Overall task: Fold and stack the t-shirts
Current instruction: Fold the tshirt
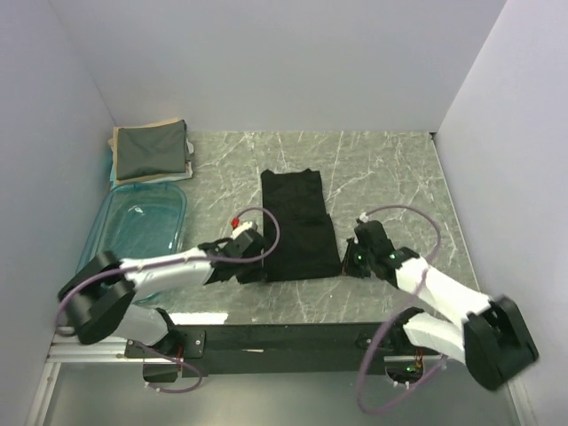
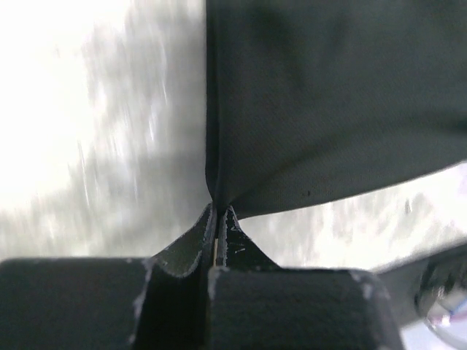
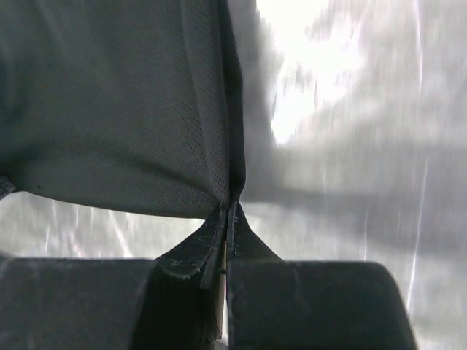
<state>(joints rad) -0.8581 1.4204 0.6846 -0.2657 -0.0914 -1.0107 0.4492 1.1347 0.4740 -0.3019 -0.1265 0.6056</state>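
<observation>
Nearest the lens, the left gripper [image 2: 217, 211] is clamped tight on a corner of the black shirt [image 2: 328, 102], its two fingers pressed together with only a thin fold of cloth between them. The right gripper [image 3: 230, 208] mirrors it, pinching the opposite corner of the shirt [image 3: 109, 102], whose dark weave spreads up and away from the closed tips. In both wrist views the cloth draws to a point at the grip, and pale marbled surface shows beyond the shirt's edge.

From above, the black shirt [image 1: 297, 222] lies as a long, narrow rectangle on the grey marble table [image 1: 390, 169], its short ends facing the arms and the back wall. The left gripper [image 1: 259, 268] holds the near left corner and the right gripper [image 1: 349, 264] the near right corner, each arm reaching in from its own side of the shirt.

Left of the shirt, and well apart from it, sits a clear blue tub [image 1: 146, 226]. Beyond the tub, to the shirt's far left against the corner of the walls, a folded grey-green shirt [image 1: 151, 151] rests on top of a folded beige shirt [image 1: 189, 158], of which only the edges show. Purple cables loop from both arms on either side of the black shirt.
</observation>
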